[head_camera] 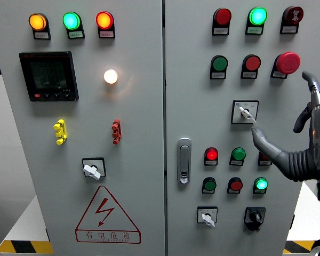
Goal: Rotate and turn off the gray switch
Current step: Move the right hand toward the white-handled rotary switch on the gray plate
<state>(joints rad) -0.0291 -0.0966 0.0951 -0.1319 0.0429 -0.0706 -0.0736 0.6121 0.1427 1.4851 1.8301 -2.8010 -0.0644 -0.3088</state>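
One fingertip of my right hand (304, 144), fingers spread and gripping nothing, sits just below the gray switch (246, 112) on the right door of the cabinet (149, 128), so I judge the turn itself is not yet done.

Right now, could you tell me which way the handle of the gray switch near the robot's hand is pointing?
Tilted, pointing down to the right. The gray switch has its light handle angled toward the right hand, whose fingertip sits at its tip.
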